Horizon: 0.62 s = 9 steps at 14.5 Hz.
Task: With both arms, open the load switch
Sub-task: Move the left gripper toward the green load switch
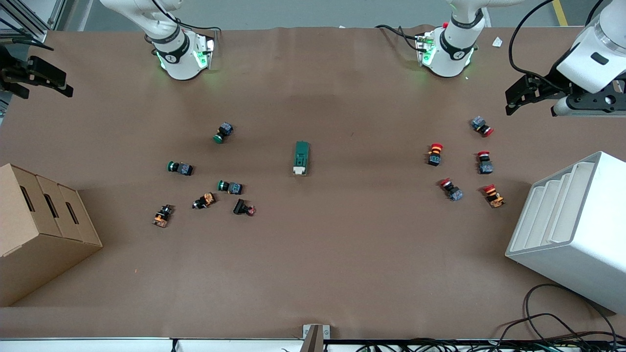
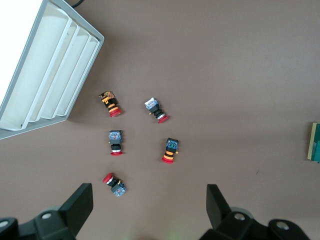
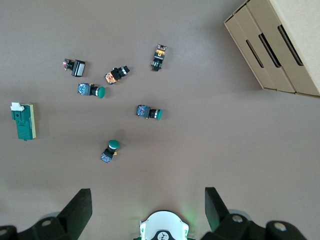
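The load switch point(image 1: 301, 157) is a dark-green block with a white lever end. It lies alone at the middle of the brown table, its white end pointing toward the front camera. The right wrist view shows the load switch point(image 3: 23, 122) whole, and only its edge point(image 2: 315, 142) enters the left wrist view. My left gripper point(image 1: 513, 100) hangs open and empty over the left arm's end of the table; from its wrist the gripper point(image 2: 149, 200) looks down on red buttons. My right gripper point(image 1: 58, 80) hangs open and empty over the right arm's end, and its wrist view shows the gripper point(image 3: 147, 197) wide apart.
Several green and black push buttons point(image 1: 230, 187) lie scattered between the switch and a cardboard box point(image 1: 39, 230) at the right arm's end. Several red push buttons point(image 1: 435, 153) lie toward the left arm's end, beside a white slotted rack point(image 1: 572, 230). Cables trail at the front edge.
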Each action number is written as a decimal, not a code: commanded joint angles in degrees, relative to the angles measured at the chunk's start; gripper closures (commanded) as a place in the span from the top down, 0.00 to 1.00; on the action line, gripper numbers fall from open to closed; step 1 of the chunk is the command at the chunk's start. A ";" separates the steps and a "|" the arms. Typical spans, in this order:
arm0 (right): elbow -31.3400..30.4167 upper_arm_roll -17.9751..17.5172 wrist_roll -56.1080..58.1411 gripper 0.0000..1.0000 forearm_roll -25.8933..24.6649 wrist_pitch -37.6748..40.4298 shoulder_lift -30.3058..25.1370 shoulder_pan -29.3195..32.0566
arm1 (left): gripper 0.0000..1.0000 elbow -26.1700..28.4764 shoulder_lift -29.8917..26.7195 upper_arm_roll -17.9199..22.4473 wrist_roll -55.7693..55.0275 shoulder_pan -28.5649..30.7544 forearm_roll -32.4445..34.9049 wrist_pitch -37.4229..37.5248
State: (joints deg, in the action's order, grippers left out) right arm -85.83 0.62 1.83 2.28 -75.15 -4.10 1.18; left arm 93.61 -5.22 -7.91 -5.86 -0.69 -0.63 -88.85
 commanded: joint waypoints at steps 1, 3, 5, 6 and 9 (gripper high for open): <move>-0.92 -0.45 0.10 1.00 -0.70 0.18 -0.91 0.32 | 1.00 -2.20 1.35 -0.27 -0.03 -0.19 0.72 1.22; -0.92 -0.45 0.10 1.00 -0.61 0.18 -0.83 0.32 | 1.00 -2.38 1.87 -0.35 -0.12 -0.45 1.07 1.14; -0.92 -0.45 0.10 1.00 -0.70 0.27 -0.83 0.41 | 1.00 -4.39 3.45 -0.88 -0.12 -0.80 1.07 1.14; -0.92 -0.45 0.10 1.00 -0.70 0.27 -0.83 0.41 | 1.00 -4.49 4.51 -1.92 -0.47 -0.98 0.98 0.53; -0.92 -0.45 0.10 1.00 -0.70 0.18 -0.83 0.41 | 1.00 -4.31 7.14 -6.22 -1.60 -2.12 1.16 -3.77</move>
State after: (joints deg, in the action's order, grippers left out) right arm -85.96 0.61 1.83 2.28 -75.07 -4.10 1.17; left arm 91.23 -0.97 -11.26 -5.99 -1.84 -0.63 -90.91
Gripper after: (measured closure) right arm 0.000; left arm 0.000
